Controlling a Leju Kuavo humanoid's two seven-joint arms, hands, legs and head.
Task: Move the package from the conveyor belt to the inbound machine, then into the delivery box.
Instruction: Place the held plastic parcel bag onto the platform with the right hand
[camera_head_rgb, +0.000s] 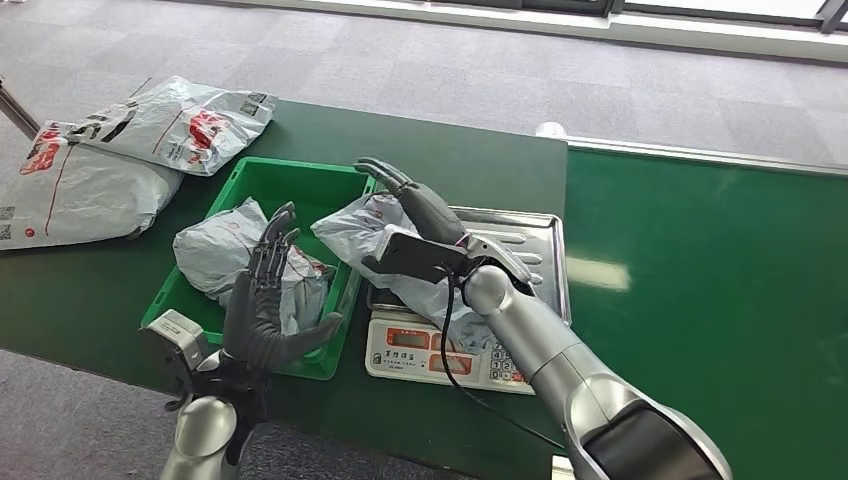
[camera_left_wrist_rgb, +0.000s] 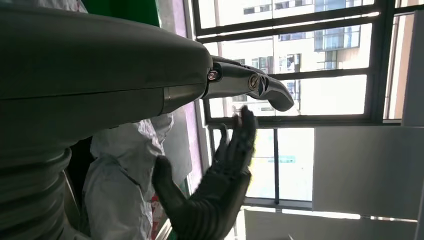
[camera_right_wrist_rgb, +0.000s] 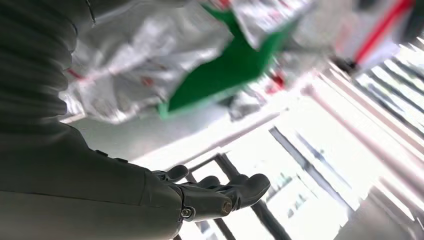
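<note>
Your package (camera_head_rgb: 365, 232) lies half on the scale (camera_head_rgb: 455, 345), overhanging the green box (camera_head_rgb: 255, 180), so weighing looks reached and boxing remains. The right robot hand (camera_head_rgb: 415, 205) rests spread against it; the left robot hand (camera_head_rgb: 265, 300) hovers spread over a package (camera_head_rgb: 215, 255) already boxed.

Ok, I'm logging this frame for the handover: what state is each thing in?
left hand: open, fingers spread, holding nothing
right hand: open, against the package
package: crumpled, lying across the scale's tray and the bin's rim
green bin: holds one grey bag
scale: display unreadable
</note>
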